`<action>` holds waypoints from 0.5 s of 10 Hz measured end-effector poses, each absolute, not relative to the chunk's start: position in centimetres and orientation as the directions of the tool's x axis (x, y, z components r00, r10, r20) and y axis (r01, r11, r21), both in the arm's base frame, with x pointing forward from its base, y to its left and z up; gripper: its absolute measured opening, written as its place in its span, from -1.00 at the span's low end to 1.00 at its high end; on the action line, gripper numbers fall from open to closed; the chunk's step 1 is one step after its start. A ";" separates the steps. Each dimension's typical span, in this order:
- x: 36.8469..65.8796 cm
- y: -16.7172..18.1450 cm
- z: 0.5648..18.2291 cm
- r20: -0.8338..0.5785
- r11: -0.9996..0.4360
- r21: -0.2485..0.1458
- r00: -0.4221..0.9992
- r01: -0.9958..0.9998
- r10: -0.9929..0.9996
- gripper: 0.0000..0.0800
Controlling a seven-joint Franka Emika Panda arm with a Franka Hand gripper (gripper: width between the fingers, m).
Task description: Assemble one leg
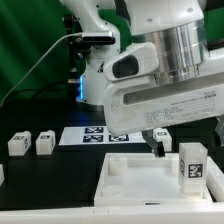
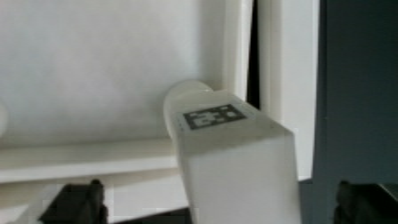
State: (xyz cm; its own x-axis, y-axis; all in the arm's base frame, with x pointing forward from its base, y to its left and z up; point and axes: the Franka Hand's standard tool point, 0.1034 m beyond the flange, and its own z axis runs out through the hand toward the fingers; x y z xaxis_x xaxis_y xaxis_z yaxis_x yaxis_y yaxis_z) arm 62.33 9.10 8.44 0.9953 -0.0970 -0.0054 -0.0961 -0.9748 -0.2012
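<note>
A white leg with a marker tag stands upright at the white tray's corner on the exterior view's right. My gripper hangs just left of and behind it, fingers apart. In the wrist view the same leg rises between my gripper's two dark fingertips, with a gap on each side. Nothing is held. The tray's inner floor fills the view behind the leg. Whether the leg sits in a socket is hidden.
Two more small white legs lie on the black table at the exterior view's left. The marker board lies behind the tray. The arm's large white body blocks the upper right. A green backdrop stands behind.
</note>
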 end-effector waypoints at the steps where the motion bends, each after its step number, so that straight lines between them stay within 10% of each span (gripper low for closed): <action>1: 62.2 9.2 7.8 0.003 -0.975 -0.201 0.995 -0.097 -0.099 0.62; 5: 61.7 11.0 6.6 -0.002 -0.977 -0.200 0.997 -0.079 -0.081 0.62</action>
